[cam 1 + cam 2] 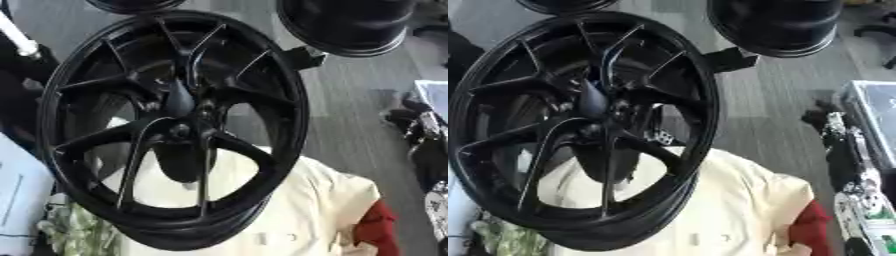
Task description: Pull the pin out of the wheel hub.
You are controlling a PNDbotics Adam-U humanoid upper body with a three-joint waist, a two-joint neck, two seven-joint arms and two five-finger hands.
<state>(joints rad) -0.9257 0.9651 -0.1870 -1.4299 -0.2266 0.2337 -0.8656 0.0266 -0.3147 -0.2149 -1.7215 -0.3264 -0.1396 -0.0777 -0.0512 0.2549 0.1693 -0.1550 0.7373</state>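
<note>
A: Start at the fingers. What have they got?

B: I can't tell. The only hand I can be sure of is the right hand point(837, 131), a black and silver shape at 3 o'clock near the frame edge. Whether it's open or closed doesn't show. It's well apart from the wheel point(289, 115). A dark shape at 10 o'clock near the frame edge may be the left hand.

A: And the pin?

B: Hard to make out. The hub point(181, 131) sits at the centre of the view. A dark tapered shape point(179, 100) stands just above it toward 12 o'clock. I can't say whether that's the pin.

A: Anything hidden?

B: A dark mass point(179, 165) behind the lower spokes at 6 o'clock, shape unclear. The wheel stands tilted and covers part of a cream cloth point(306, 210). A red cloth point(381, 225) shows at 5 o'clock. A second wheel point(350, 25) at 1 o'clock is cut off by the top edge.
</note>
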